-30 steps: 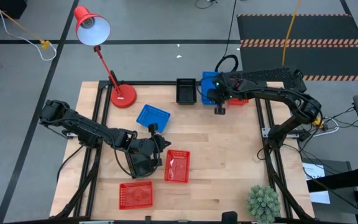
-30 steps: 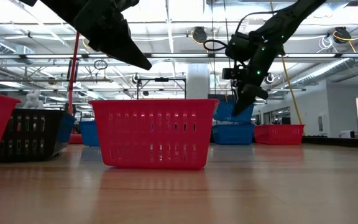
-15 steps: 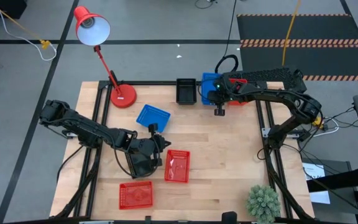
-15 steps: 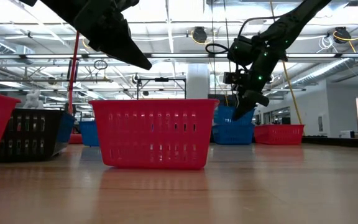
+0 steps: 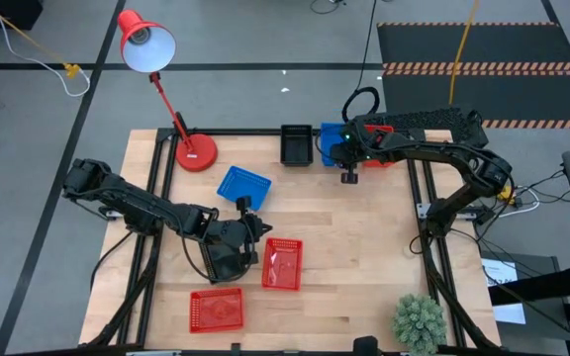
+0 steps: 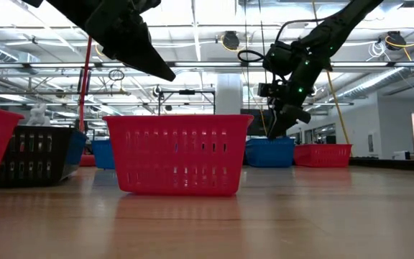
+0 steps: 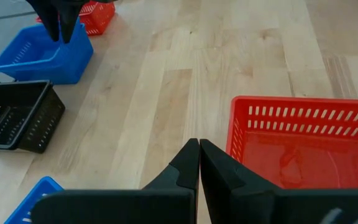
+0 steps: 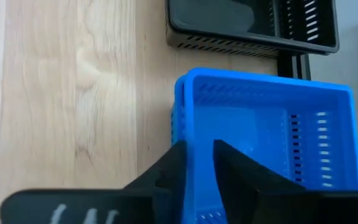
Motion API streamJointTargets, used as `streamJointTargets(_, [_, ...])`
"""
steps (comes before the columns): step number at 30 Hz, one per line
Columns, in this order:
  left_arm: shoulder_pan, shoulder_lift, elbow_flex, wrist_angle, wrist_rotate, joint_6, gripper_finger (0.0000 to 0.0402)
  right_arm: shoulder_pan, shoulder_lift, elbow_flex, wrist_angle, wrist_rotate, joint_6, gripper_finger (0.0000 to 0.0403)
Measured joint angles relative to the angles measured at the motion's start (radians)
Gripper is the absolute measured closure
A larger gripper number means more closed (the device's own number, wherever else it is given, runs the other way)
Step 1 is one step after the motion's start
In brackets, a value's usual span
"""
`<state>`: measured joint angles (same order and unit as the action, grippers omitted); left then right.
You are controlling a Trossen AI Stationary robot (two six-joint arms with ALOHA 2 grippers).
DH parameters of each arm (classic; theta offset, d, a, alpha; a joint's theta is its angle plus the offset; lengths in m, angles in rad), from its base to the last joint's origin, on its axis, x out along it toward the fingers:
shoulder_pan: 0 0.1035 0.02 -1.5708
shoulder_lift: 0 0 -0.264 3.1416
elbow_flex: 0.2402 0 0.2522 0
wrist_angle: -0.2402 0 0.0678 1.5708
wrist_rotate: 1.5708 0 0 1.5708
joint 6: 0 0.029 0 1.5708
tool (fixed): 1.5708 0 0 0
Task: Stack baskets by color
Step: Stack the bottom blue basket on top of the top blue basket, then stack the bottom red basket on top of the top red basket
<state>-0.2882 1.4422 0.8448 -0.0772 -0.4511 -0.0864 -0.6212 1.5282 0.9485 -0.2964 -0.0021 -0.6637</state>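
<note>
At the table's far right, two blue baskets (image 5: 331, 138) sit nested, the upper one (image 8: 260, 134) level inside the lower. My right gripper (image 8: 199, 152) is open, its fingers standing on either side of the upper basket's near wall, one inside and one outside. My left gripper (image 7: 199, 146) is shut and hovers over bare wood beside a red basket (image 7: 303, 149). A loose blue basket (image 5: 242, 185), a black basket (image 5: 296, 144) and a second red basket (image 5: 216, 310) rest flat on the table.
A third red basket (image 6: 323, 155) sits behind my right arm at the far right. Another black basket (image 6: 34, 155) lies under my left arm. A red desk lamp (image 5: 194, 150) stands at the far left and a small plant (image 5: 420, 322) at the near right. Bare wood shows mid-table.
My right gripper has opened and let go of the blue basket. That basket, which hung tilted above the other blue one, has dropped into it and now sits level.
</note>
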Motion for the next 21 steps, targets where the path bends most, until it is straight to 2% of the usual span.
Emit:
streamJointTargets(6, [0.0, 0.0, 0.0, 0.0, 0.0, -0.002, 0.0385, 0.016, -0.06, 0.0, -0.003, 0.006, 0.059, 0.0287])
streamJointTargets(12, [-0.009, 0.0, 0.0, 0.001, 0.03, -0.018, 0.0378, 0.082, -0.193, 0.0, -0.051, 0.005, 0.175, 0.0261])
streamJointTargets(15, [-0.028, 0.0, 0.0, 0.0, 0.033, -0.04, 0.035, 0.145, -0.269, 0.0, -0.096, 0.001, 0.266, 0.0257])
streamJointTargets(21, [-0.094, 0.0, 0.006, 0.001, 0.065, -0.079, 0.0262, 0.315, -0.386, 0.0, -0.192, 0.0, 0.45, 0.0257])
